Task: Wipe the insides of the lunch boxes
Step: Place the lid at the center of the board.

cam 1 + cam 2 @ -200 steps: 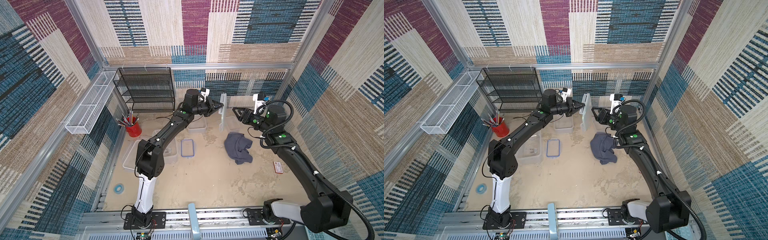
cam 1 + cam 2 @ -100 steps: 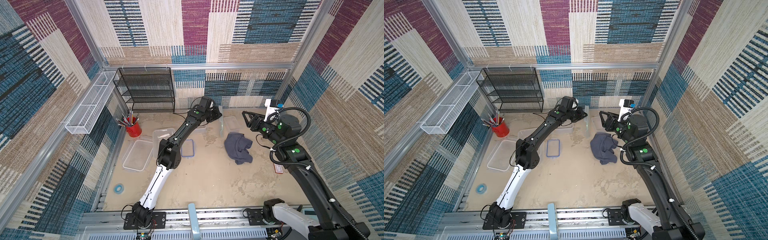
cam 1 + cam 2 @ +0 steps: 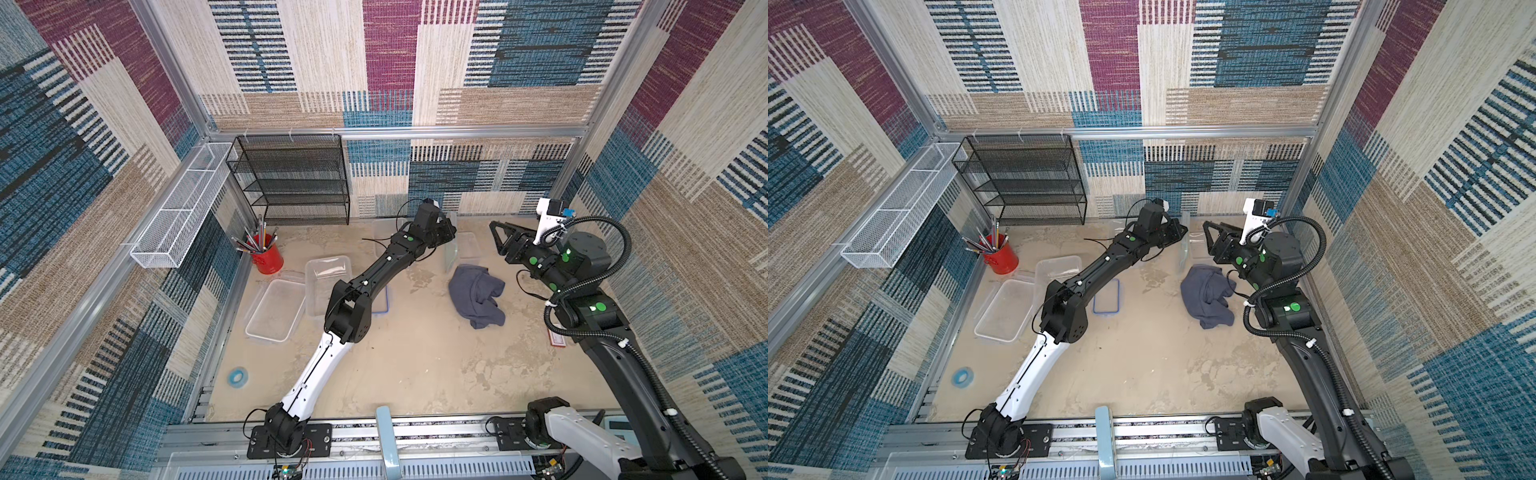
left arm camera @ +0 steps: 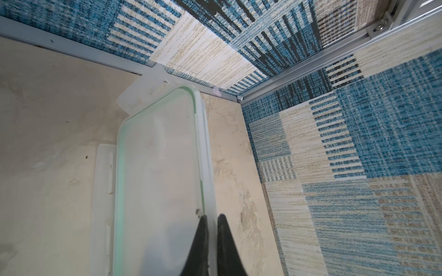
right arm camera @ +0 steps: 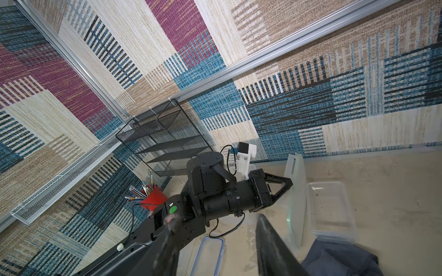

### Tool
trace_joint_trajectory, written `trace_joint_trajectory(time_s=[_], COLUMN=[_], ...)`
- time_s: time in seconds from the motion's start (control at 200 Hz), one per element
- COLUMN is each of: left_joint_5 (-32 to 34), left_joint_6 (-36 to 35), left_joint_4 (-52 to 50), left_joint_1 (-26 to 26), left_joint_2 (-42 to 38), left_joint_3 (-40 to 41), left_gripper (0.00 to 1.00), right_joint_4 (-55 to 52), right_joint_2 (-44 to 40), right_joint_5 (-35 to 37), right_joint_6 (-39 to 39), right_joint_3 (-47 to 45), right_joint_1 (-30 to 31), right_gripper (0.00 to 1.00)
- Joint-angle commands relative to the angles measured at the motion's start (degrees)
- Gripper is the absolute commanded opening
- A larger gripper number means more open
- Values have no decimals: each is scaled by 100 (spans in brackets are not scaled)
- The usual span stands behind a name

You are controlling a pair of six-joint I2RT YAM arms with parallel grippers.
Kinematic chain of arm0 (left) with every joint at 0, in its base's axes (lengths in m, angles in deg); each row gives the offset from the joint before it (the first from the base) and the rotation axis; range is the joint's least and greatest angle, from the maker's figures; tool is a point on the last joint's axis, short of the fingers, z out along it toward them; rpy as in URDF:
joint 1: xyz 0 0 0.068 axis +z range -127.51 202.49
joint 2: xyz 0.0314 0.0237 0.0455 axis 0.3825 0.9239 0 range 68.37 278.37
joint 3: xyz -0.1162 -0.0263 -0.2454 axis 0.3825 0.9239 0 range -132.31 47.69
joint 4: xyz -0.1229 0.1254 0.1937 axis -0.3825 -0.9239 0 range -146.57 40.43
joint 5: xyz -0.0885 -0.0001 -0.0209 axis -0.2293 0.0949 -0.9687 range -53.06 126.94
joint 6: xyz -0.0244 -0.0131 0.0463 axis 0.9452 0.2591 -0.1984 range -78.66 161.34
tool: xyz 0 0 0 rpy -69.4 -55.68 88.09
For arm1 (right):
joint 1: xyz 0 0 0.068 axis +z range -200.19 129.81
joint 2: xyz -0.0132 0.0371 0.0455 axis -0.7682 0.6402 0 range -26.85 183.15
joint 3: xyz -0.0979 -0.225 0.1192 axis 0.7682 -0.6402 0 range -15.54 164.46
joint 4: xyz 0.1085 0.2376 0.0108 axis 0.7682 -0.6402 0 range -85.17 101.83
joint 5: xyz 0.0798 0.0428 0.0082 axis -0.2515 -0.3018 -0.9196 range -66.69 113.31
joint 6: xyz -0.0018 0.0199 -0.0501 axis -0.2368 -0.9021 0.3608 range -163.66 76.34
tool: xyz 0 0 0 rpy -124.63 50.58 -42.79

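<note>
Now my left claw [image 4: 212, 217] pinches the green-rimmed lid [image 4: 157, 167] upright on edge, while my right claw [image 5: 215, 217] hangs open, empty.

The left gripper [image 4: 212, 216] pinches the long edge of the green-rimmed lid [image 4: 157, 167], its black fingers [image 4: 199, 241] nearly together. The lid stretches away over the beige tabletop [image 4: 47, 107] toward a corner of the patterned wall [image 4: 346, 143]
</note>
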Motion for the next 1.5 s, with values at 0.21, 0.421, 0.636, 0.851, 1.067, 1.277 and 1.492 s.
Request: trace_joint_trajectory(time_s=[0.21,0.421,0.636,0.851,1.067,1.277,1.492], left_joint_5=[-48,91,465,620,577,410,563], left_joint_6=[1136,1198,1124,1041,1100,1333,1561], left_joint_4=[1230,1430,1404,1283,1349,1390,1328], left_joint_1=[-86,-118,-83,32,139,9,-283], left_joint_2=[781,793,653,588,537,788,1024], left_joint_3=[-66,14,407,567,805,668,468], left_gripper=[0,0,0,0,0,0,3], right_joint_4=[-113,-100,-47,-47,-13,46,45], right_joint_2=[-344,-394,-374,-385,-360,-370,-430], right_joint_5=[338,388,355,395,371,331,358], right_joint_6=[76,52,20,30,21,-14,-28], right_joint_3=[-183,-227,-237,-237,-254,-307,-324], right_joint_1=[-2,-2,-7,-3,-9,-4,-2], right_gripper=[53,53,53,53,53,53,54])
